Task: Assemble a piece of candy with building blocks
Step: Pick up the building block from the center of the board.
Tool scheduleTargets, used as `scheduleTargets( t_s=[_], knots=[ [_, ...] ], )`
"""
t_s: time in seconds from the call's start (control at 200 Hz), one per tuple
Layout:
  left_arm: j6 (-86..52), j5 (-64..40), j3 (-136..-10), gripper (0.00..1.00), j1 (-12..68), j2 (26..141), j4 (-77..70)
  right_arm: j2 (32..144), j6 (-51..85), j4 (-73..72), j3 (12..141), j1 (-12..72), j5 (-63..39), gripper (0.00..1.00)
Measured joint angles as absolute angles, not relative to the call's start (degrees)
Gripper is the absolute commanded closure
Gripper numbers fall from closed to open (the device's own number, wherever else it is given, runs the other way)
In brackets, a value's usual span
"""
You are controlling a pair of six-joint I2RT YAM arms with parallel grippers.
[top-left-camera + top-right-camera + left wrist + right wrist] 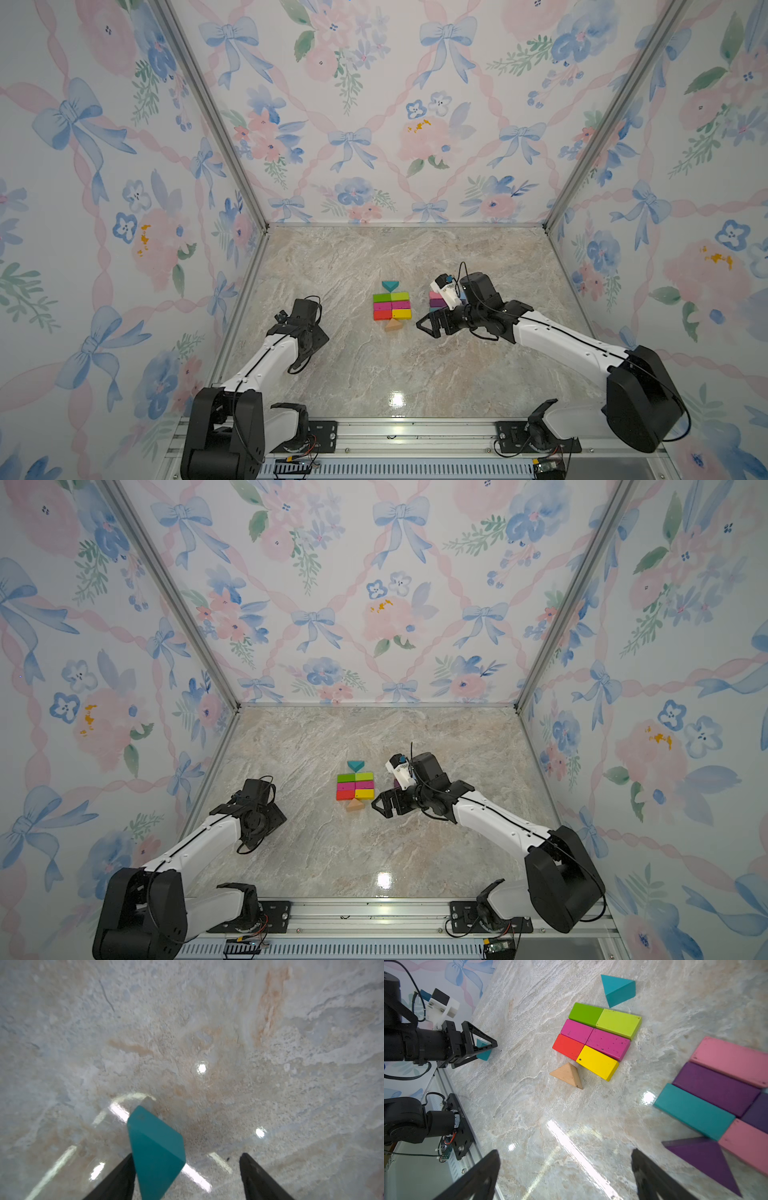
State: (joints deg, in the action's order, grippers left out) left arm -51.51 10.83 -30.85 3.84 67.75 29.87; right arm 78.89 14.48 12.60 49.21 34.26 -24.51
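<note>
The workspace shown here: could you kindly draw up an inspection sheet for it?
Surface: glossy marble-patterned tabletop, lamp glare, no spills seen.
Job's things: six rectangular wooden blocks in green, lime, magenta, red and yellow, packed into a rectangle; teal triangular wedge at its far end, tan triangular wedge at its near end; second group of pink, purple and teal blocks beside the right arm.
Clutter: nothing seen.
Tools: left tool open around another teal wedge, which touches one finger only; right tool open, empty.
Cables: black cables loop off both arms.
Surroundings: floral wallpaper walls, aluminium frame.
</note>
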Motion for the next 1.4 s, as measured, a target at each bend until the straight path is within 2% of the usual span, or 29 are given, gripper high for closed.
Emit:
scheduleTargets(
  t_s=[0.11,0.34,0.565,0.82,0.905,1.005,1.045,1.195,1.395],
  knots=[
    [-51.27,11.18,-31.03,0.27,2.50,68.10,29.87,78.89,14.09,12.64,49.10,34.26,-24.51,0.01],
    [-50.68,11.14,-31.31,0.52,2.24,68.47,29.87,78.89,13.87,12.82,48.69,34.11,-24.49,0.01],
    [-50.41,11.35,-31.31,0.58,2.24,69.38,29.85,78.78,13.23,13.43,48.69,33.80,-24.49,0.01],
    [-49.58,11.64,-31.35,0.69,4.01,70.59,29.74,76.38,12.56,15.73,48.69,33.15,-24.18,0.01],
    [-49.32,11.55,-31.42,0.69,4.60,70.59,29.67,75.31,12.23,16.64,48.69,32.88,-23.66,0.01],
    [-48.62,11.60,-31.57,0.53,4.91,70.85,29.67,74.41,11.77,17.78,48.69,32.53,-23.24,0.01],
    [-48.77,11.73,-31.68,0.51,4.89,70.91,29.67,74.11,11.66,18.20,48.66,32.42,-23.07,0.01],
    [-48.21,11.81,-32.60,0.52,4.89,71.53,29.65,72.79,11.49,19.53,48.66,32.29,-22.26,0.01],
    [-46.94,12.23,-33.74,0.60,4.89,72.99,29.36,72.42,11.49,19.57,48.64,32.29,-22.22,0.01]
  ],
)
